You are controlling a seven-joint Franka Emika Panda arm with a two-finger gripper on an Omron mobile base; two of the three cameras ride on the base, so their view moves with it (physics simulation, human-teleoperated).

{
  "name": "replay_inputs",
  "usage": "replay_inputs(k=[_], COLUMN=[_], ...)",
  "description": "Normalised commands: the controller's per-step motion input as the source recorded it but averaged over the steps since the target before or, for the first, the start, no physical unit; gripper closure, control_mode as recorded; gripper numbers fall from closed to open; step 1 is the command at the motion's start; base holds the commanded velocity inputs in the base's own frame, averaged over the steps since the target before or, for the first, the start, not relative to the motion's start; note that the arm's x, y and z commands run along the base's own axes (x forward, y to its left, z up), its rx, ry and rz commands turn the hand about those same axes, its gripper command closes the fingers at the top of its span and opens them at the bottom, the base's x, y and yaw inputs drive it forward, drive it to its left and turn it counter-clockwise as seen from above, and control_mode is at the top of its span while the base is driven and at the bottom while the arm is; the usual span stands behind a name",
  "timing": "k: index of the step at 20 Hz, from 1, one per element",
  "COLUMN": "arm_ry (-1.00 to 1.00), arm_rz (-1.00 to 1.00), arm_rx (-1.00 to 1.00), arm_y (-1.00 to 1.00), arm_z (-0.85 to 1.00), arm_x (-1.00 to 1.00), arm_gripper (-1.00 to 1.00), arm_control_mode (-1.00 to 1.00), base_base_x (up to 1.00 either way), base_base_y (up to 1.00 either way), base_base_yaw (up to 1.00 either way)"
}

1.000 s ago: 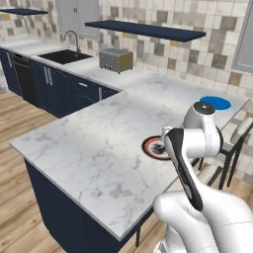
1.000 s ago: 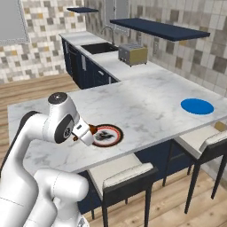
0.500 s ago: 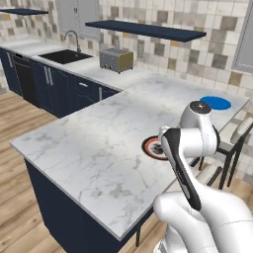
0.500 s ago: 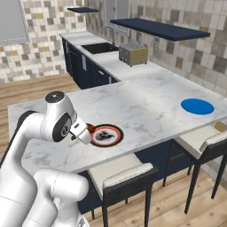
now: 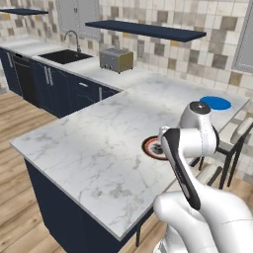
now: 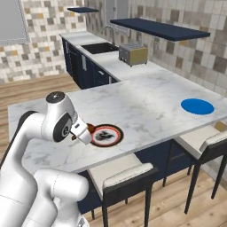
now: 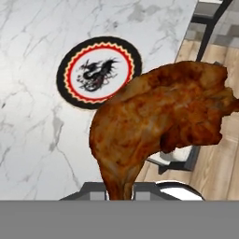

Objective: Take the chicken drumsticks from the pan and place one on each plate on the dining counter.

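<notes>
My gripper (image 6: 85,133) is shut on a reddish-brown chicken drumstick (image 7: 158,126), which hangs over the dining counter (image 6: 146,104) near its front edge. In the hand view the fingertips show on either side of the drumstick's thin end. The plate with the dark red-black rim and white patterned centre (image 7: 99,72) lies on the marble just beyond the drumstick (image 6: 91,129); this plate (image 6: 106,135) is bare. My arm hides part of the same plate (image 5: 151,147) in the left base view. The blue plate (image 6: 197,106) lies bare at the counter's far end (image 5: 215,103). The pan is out of view.
Two stools (image 6: 126,173) (image 6: 208,142) stand along the counter's front edge. On the navy cabinets at the back are a toaster (image 6: 133,54) and a sink (image 6: 99,47), under a dark shelf (image 6: 159,29).
The hand with the drumstick has risen slightly beside the red-rimmed plate. The grip is unchanged and both plates lie as before.
</notes>
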Motion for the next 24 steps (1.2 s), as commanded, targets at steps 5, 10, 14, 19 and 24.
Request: replay_inputs(k=[5,10,14,19,24], arm_ry=[0.16,0.20,0.05,0.01,0.07], arm_rz=[0.07,0.17,0.26,0.07,0.05], arm_rx=[0.00,0.00,-0.01,-0.07,-0.15], arm_y=[-0.28,-0.29,-0.18,0.00,0.03], arm_z=[-0.10,-0.12,-0.26,-0.42,-0.54], arm_x=[0.90,1.00,0.84,0.74,0.51], arm_gripper=[1.00,1.00,1.00,1.00,1.00], arm_control_mode=[-1.00,-1.00,-1.00,-1.00,-1.00], base_base_x=[0.00,0.00,0.00,0.00,0.00], base_base_y=[0.00,0.00,0.00,0.00,0.00], base_base_yaw=[0.00,0.00,0.00,0.00,0.00])
